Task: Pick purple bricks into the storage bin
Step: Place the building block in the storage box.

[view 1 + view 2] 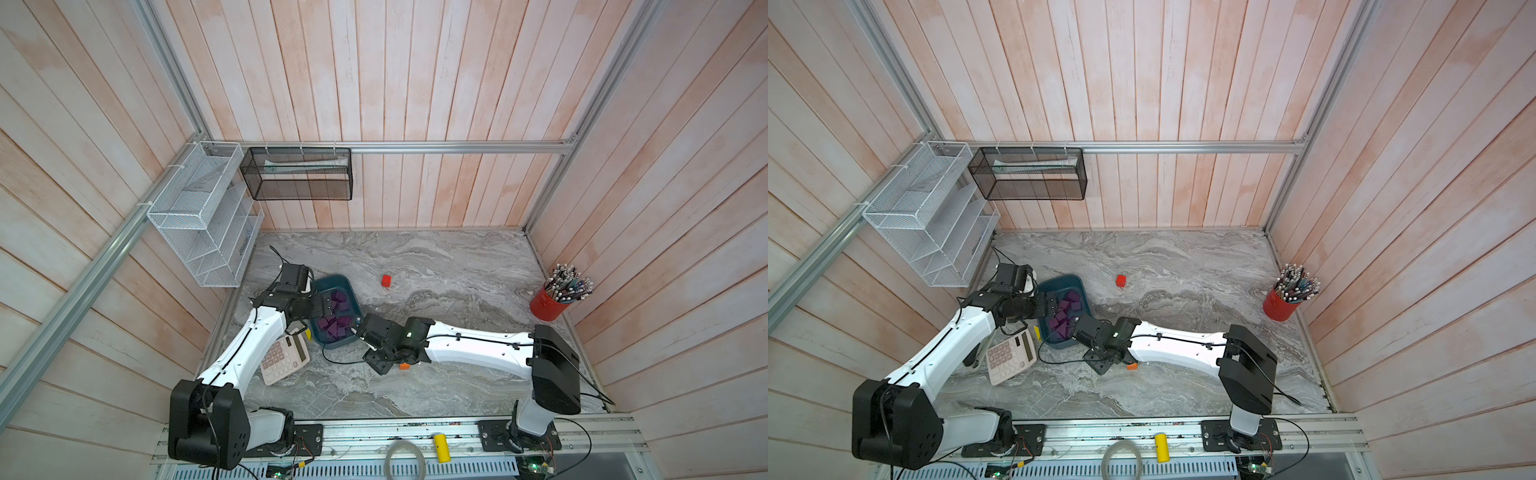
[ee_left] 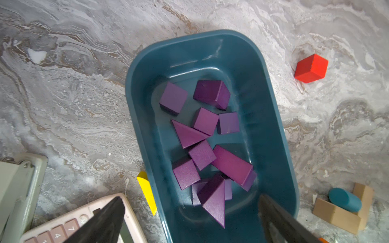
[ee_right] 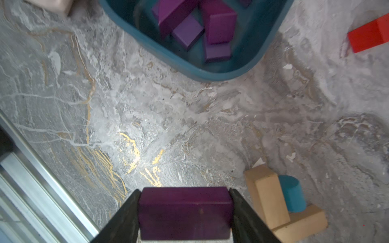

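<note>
Small purple bricks crowd the shallow teal plastic storage bin (image 2: 271, 109), up to its far end, under the wide-spread left gripper (image 2: 190, 198). A pale calculator (image 2: 63, 227) and yellow block (image 2: 147, 191) hem one long side. Tan wooden blocks (image 3: 271, 202), a blue cylinder (image 3: 291, 193) and the right gripper (image 3: 184, 191) — clamped on a dark purple oblong brick (image 3: 185, 212) — hem the other. Beyond, grey marble tabletop (image 1: 457, 266) lies open.

Dark purple bricks (image 2: 231, 164), teal storage bin (image 2: 189, 54)

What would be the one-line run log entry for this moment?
left gripper: open, at bin | right gripper: shut on brick, beside bin | bricks in bin: several | task: unfinished
</note>
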Tool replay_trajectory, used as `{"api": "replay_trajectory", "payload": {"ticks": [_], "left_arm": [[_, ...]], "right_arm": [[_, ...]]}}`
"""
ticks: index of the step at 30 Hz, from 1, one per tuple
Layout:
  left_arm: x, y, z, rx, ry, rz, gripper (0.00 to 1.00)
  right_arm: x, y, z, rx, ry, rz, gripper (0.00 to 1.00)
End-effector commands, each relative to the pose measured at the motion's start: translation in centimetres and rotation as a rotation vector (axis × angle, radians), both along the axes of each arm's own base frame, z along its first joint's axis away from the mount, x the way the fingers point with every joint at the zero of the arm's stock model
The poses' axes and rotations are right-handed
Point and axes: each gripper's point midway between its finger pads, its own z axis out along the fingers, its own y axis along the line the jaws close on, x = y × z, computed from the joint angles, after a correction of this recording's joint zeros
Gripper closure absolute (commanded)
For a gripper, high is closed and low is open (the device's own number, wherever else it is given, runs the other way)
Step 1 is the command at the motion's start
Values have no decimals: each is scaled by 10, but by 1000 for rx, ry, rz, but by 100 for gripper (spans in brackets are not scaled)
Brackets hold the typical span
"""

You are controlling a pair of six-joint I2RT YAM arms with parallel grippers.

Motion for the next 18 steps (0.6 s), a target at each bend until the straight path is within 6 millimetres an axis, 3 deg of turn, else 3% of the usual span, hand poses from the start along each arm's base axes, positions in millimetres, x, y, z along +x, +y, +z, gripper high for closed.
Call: {"api": "replay_trajectory", "payload": {"ticks": [1, 9, 18], "left_arm": [[1, 4, 7, -24, -37, 23, 0], [3, 28, 7, -19, -39, 112, 0], [4, 51, 2, -1, -21, 185, 0]], "right_arm": [[18, 3, 26, 40, -58, 6, 42], [70, 24, 50, 80, -132, 17, 42], [131, 49, 57, 96, -203, 28, 42]]}}
